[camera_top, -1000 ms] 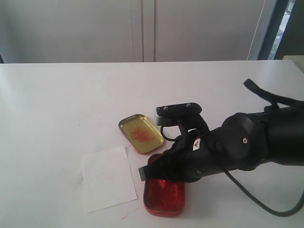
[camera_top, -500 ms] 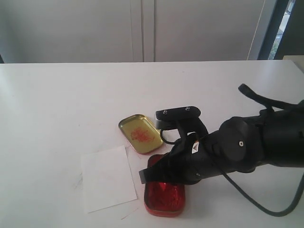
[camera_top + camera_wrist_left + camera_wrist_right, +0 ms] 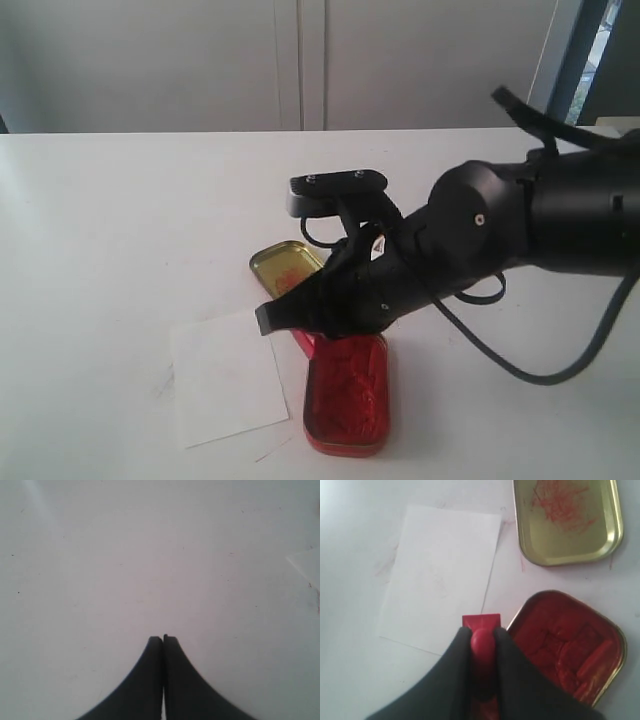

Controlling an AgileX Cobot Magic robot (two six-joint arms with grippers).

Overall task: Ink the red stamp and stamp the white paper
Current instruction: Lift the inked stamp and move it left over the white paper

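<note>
My right gripper [image 3: 482, 634] is shut on the knob of the red stamp [image 3: 481, 622], whose blocky base pokes out past the fingertips. It hangs above the table between the white paper [image 3: 442, 575] and the red ink tin [image 3: 565, 642]. In the exterior view the right gripper [image 3: 290, 318] is at the paper's [image 3: 225, 375] right edge, with a sliver of the stamp [image 3: 302, 341] showing under it, just left of the ink tin [image 3: 345, 393]. My left gripper [image 3: 163, 639] is shut with nothing in it, over bare tabletop, with a paper corner [image 3: 306, 565] off to one side.
A gold tin lid [image 3: 283, 268] smeared with red lies behind the ink tin, partly hidden by the right arm [image 3: 500, 230]; the right wrist view shows most of the gold lid [image 3: 567, 520]. A black cable [image 3: 530, 375] loops from the arm over the table at right.
The right gripper has lifted off the ink tin and moved left and up with the stamp, toward the paper; the ink surface now shows. The left gripper's earlier position is not shown.
</note>
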